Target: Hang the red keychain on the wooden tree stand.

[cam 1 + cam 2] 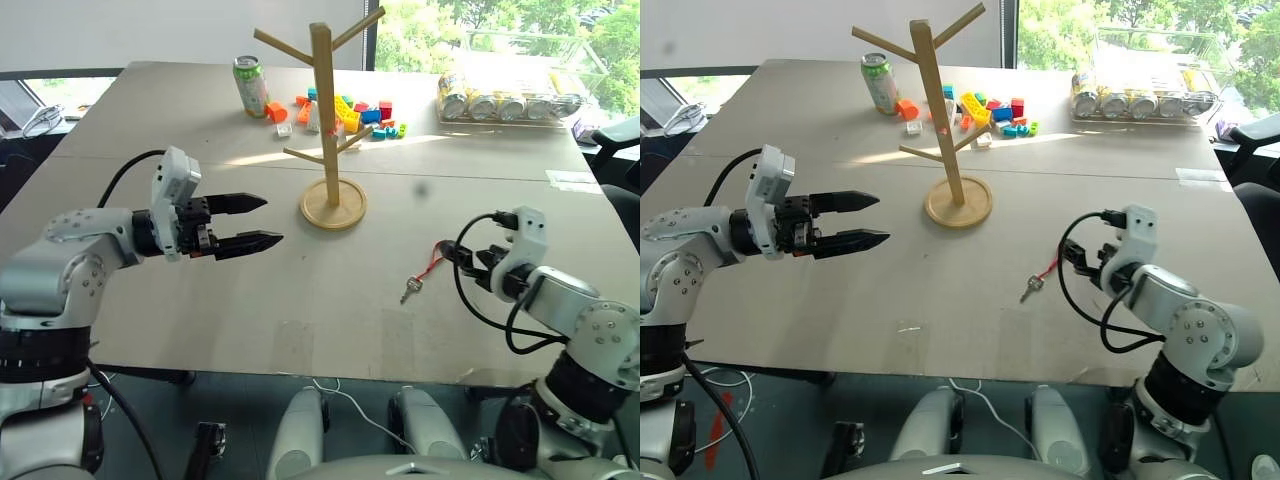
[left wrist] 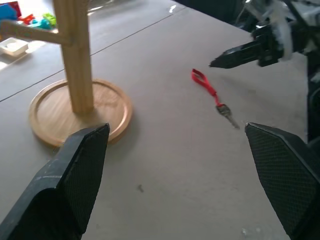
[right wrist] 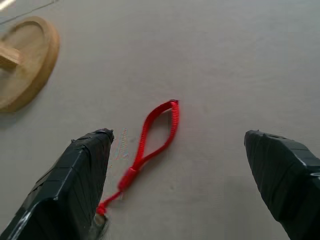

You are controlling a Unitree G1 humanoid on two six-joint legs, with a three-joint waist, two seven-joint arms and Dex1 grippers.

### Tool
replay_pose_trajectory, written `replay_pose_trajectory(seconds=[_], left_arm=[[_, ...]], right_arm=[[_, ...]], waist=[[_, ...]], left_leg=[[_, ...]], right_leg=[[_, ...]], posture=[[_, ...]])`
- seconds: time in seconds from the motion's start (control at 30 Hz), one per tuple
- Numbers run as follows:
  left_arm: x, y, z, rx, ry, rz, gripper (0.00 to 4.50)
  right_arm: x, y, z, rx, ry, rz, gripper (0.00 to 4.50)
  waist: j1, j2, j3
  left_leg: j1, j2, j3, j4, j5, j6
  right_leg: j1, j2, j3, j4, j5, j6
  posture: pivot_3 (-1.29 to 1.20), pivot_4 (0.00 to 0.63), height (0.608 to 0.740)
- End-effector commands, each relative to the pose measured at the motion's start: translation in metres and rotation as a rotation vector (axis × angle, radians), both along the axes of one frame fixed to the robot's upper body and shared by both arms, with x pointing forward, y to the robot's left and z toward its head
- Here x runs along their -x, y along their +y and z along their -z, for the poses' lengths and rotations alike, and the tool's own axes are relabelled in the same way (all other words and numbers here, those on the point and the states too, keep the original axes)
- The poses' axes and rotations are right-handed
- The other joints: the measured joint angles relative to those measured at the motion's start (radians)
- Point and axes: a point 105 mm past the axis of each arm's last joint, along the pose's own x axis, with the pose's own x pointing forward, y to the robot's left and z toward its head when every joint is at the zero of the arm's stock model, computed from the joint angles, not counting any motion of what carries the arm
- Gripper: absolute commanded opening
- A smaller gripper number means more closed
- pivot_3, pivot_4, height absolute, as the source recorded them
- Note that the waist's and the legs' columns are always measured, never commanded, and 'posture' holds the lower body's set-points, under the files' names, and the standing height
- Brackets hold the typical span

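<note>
So on the left side, the left claw (image 1: 258, 222) hangs over the table (image 1: 150, 130) with its two black fingers spread apart and nothing between them. It points across toward the middle, well short of anything, and it's on the move, like the other arm.

Moving toward the middle, the wooden tree stand (image 1: 326, 120) sits upright on its round base, pegs angled upward, nothing hung on it so far. Behind it there's a green can (image 1: 250, 85) and a scatter of coloured toy blocks (image 1: 345, 112), far enough back that they shouldn't interfere.

A bit right of the stand and nearer the robot, the red keychain (image 1: 424, 272) lies flat on the table, loop end toward the right arm, little silver key at the other end. It's well apart from the stand's base.

The right claw (image 3: 177, 150) is wide open and empty, lined up so the cord sits between its fingers in the wrist view, not touching it as far as I can tell. Looks like it's set up for a pinch on the loop. Thin cord flat on the table, so that grab could be fiddly.

Far right at the back, a clear tray of cans (image 1: 505, 95).
</note>
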Motion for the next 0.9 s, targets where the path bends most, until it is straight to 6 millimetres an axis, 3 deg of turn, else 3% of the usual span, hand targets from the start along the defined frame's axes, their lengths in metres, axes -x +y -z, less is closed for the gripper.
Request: replay_pose_trajectory(seconds=[0.03, 0.2, 0.5, 0.63, 0.9], left_arm=[[0.014, -0.015, -0.013, 0.003, -0.014, 0.112, 4.5], [0.02, -0.021, -0.015, 0.008, -0.016, 0.152, 4.5], [0.019, -0.019, -0.01, 0.019, -0.027, 0.126, 4.5], [0.02, -0.022, -0.01, 0.032, -0.033, 0.124, 4.5], [0.023, -0.023, -0.008, 0.046, -0.035, 0.111, 4.5]], right_arm=[[0.0, 0.019, -0.009, -0.048, 0.001, 0.027, 4.48], [0.005, 0.03, -0.001, -0.05, 0.082, 0.031, 4.48], [0.015, 0.012, -0.008, 0.019, 0.244, 0.067, 4.48], [0.014, 0.021, -0.013, 0.024, 0.256, 0.087, 4.48], [0.016, 0.033, -0.005, 0.007, 0.315, 0.102, 4.48]], waist=[[0.0, 0.0, 0.0], [0.001, 0.001, 0.0], [-0.006, 0.002, 0.002], [-0.028, 0.002, 0.002], [-0.023, 0.002, 0.002]], left_leg=[[0.0, 0.0, 0.0, 0.0, 0.0, 0.0], [-0.001, 0.0, 0.0, 0.0, 0.0, 0.0], [-0.001, -0.001, 0.002, 0.0, 0.0, 0.0], [-0.001, 0.001, 0.001, 0.0, 0.0, 0.0], [-0.002, 0.002, 0.001, 0.0, 0.0, 0.0]], right_leg=[[0.0, 0.0, 0.0, 0.0, 0.0, 0.0], [-0.001, -0.001, 0.0, -0.001, 0.0, 0.0], [-0.001, -0.002, 0.002, -0.002, 0.0, 0.0], [-0.001, 0.002, 0.002, -0.002, 0.0, 0.0], [-0.001, 0.002, 0.002, -0.002, 0.0, 0.0]], posture=[[0.0, 0.15, 0.74], [0.0, 0.15, 0.74], [0.0, 0.15, 0.74], [0.0, 0.15, 0.74], [0.0, 0.15, 0.74]])
